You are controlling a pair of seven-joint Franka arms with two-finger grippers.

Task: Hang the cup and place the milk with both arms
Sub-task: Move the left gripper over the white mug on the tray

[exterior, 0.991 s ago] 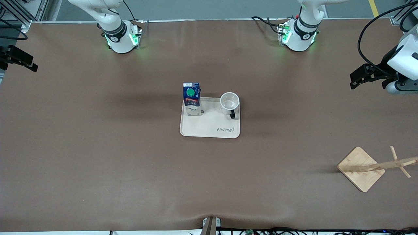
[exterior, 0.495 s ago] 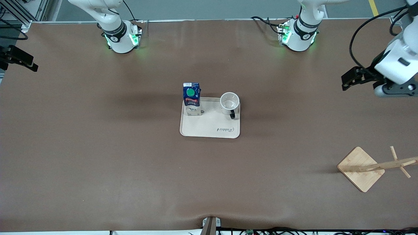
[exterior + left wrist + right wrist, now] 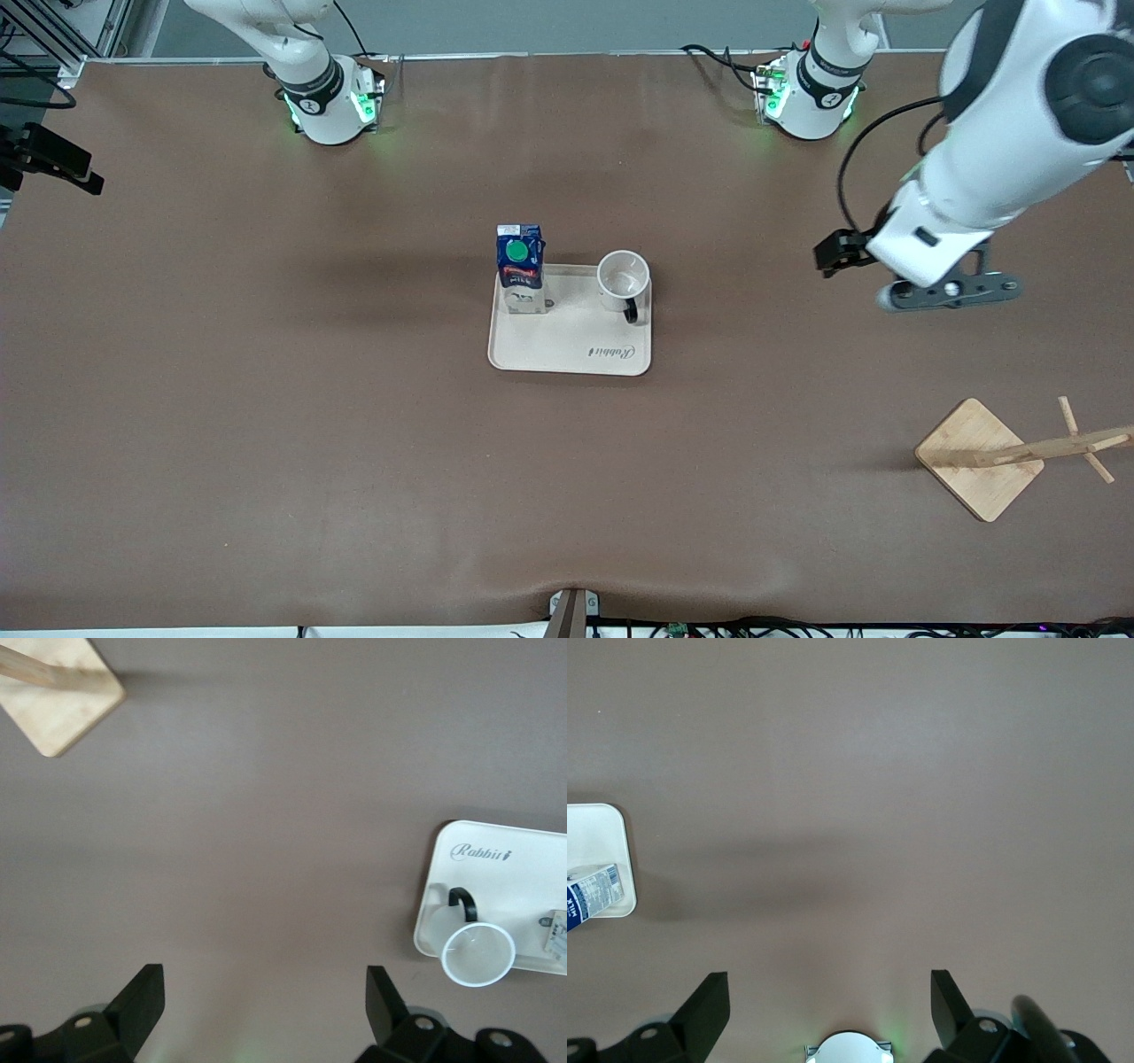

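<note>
The cup (image 3: 623, 276) stands upright on a cream tray (image 3: 567, 346), its black handle turned toward the front camera. The milk (image 3: 519, 266) stands on the same tray, at the corner toward the right arm's end. My left gripper (image 3: 830, 253) is open and empty, up over bare table between the tray and the left arm's end. In the left wrist view (image 3: 266, 979) the cup (image 3: 478, 954) and tray (image 3: 496, 877) lie off to one side. My right gripper (image 3: 53, 164) is open and empty at the table's right-arm end, where it waits; its wrist view (image 3: 830, 983) shows the milk (image 3: 592, 895).
A wooden mug stand with a square base (image 3: 979, 456) and a pegged pole (image 3: 1059, 445) stands near the front camera at the left arm's end; its base also shows in the left wrist view (image 3: 58, 700). The right arm's base (image 3: 849, 1047) shows in the right wrist view.
My left arm has swung in from the table's left-arm end, and its gripper has moved toward the tray. The right arm, cup and milk have not moved.
</note>
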